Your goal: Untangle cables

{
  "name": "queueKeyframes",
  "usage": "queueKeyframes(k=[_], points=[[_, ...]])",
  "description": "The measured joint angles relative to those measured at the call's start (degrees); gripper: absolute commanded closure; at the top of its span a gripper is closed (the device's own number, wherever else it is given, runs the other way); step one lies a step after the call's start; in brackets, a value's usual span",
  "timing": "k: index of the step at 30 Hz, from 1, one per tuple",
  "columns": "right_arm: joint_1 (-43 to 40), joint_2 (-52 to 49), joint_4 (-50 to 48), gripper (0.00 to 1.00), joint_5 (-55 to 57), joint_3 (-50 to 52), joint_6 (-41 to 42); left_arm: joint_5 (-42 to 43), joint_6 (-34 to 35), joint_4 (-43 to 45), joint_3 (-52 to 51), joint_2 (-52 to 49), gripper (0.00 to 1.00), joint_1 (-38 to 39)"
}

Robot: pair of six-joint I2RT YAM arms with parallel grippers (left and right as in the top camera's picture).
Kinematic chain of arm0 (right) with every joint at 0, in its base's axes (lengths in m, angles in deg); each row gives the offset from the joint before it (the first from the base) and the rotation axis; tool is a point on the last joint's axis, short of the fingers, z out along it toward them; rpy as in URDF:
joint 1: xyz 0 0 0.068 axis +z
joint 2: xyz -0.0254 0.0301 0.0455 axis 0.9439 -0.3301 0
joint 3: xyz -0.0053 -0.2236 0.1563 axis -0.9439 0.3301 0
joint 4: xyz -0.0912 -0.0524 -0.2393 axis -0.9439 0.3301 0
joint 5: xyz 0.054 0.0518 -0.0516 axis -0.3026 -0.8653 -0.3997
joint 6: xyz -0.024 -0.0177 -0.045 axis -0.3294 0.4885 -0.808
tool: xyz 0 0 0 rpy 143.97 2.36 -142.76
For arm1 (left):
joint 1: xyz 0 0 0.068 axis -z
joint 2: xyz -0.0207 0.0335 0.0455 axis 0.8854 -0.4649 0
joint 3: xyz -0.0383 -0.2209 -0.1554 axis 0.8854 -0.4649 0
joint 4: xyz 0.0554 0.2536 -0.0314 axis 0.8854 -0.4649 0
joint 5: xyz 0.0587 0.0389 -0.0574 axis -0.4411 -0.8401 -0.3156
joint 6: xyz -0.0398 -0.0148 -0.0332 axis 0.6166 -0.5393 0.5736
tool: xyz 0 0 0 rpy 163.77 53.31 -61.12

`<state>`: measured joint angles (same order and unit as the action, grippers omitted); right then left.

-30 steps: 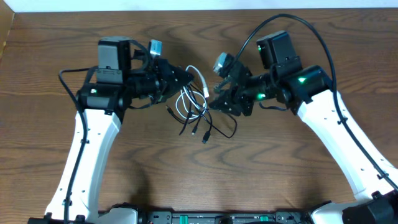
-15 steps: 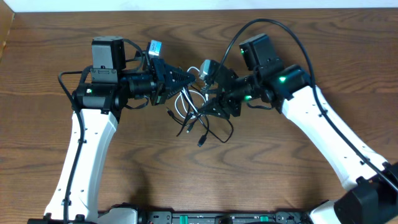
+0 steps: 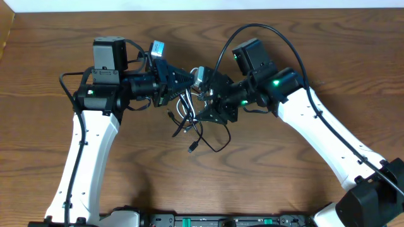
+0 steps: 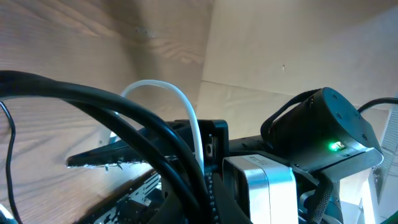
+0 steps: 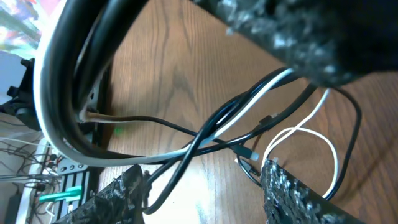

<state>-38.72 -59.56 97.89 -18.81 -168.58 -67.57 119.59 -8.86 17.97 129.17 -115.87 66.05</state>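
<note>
Several thin cords, a white cord and some black cords, make one tangle of cables near the middle of the worktop, right between the tips of the two arms. The left gripper has its fingers pressed together at the top of the tangle, and the white cord comes out from their tip. The right gripper sits just beside it. Its fingers are spread, and strands of both colours run across the gap between them. Below the grippers a black cord trails out in a loose loop, with one plug end nearest the front. The grippers are crowded tip to tip. Bare wood lies open to the left, to the right and in front of the tangle, and the far edge of the worktop is well apart from it.
</note>
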Motion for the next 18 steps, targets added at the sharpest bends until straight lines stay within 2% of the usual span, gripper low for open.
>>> queueKeyframes(k=[11, 15, 18], points=[[-0.2, 0.0, 0.7, 0.45, -5.1, 0.0, -3.4, 0.2, 0.0, 1.2, 0.0, 0.0, 0.92, 0.0], [-0.3, 0.0, 0.9, 0.38, -6.7, 0.0, -3.9, 0.3, 0.0, 2.8, 0.0, 0.0, 0.92, 0.0], [-0.3, 0.0, 0.9, 0.37, -8.2, 0.0, -4.5, 0.4, 0.0, 4.3, 0.0, 0.0, 0.92, 0.0]])
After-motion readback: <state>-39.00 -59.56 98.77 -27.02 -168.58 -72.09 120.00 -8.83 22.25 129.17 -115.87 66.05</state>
